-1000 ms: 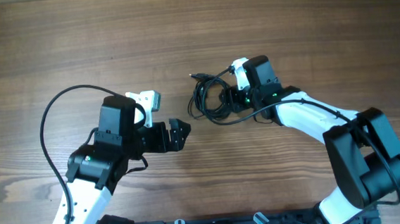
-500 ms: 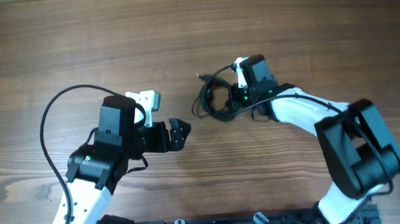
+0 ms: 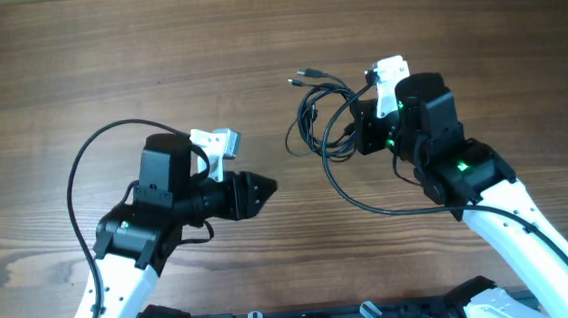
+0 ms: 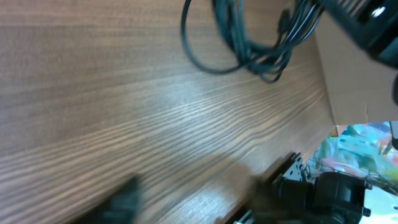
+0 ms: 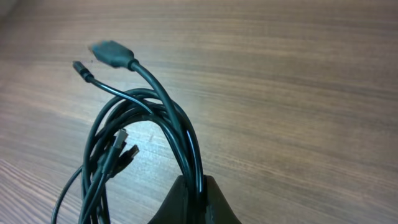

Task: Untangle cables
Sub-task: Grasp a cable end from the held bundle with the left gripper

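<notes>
Right gripper [image 5: 193, 198] had just closed on the cables [image 3: 320, 126]. Versus a second earlier I'd pulled the bundle right, further from the base. Loops looked looser, one strand trailed over the wooden table [image 3: 106, 51], still tangled. Left gripper [image 3: 266, 188] was spread and empty, near the bundle.

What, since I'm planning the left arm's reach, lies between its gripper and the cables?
Nothing: the overhead view shows only bare wooden table between the left gripper and the cables, which the right gripper holds.
</notes>
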